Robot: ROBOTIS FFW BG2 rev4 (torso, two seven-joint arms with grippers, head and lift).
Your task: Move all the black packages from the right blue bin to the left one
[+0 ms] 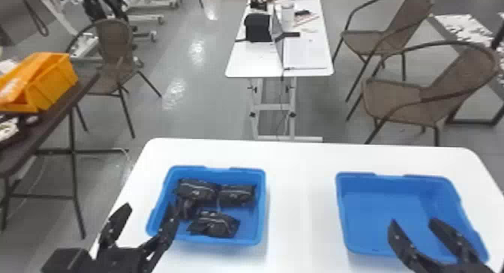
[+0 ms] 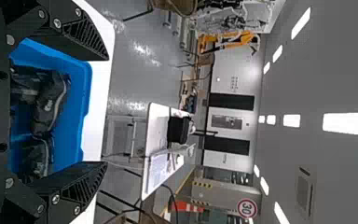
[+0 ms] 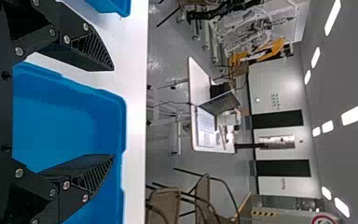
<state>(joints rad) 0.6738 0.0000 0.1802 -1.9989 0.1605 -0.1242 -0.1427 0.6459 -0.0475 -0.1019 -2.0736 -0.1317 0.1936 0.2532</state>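
Okay, nearest you first: your left gripper [image 1: 148,212] is wide open, nothing between its fingers, with its right finger over the near left corner of the left bin [image 1: 262,208]. Your right gripper [image 1: 414,221] is spread open too, also holding nothing, fingers over the near part of the right bin [image 1: 375,208], whose blue floor is showing.

The black packages are in the left bin. One [image 1: 215,225] lies by the near wall, another [image 1: 185,209] is at the left, and two [image 1: 197,189] [image 1: 236,194] sit side by side along the far wall. Both bins are on your white table [image 1: 303,171], well apart.

Past that, off to your left, there's an orange bin [image 1: 56,81] on a dark table [image 1: 48,114], with a chair [image 1: 112,58] behind. Two more chairs are on the right, and straight ahead a narrow table [image 1: 251,62] has a laptop [image 1: 278,36] and a black box [image 1: 258,27] on it.
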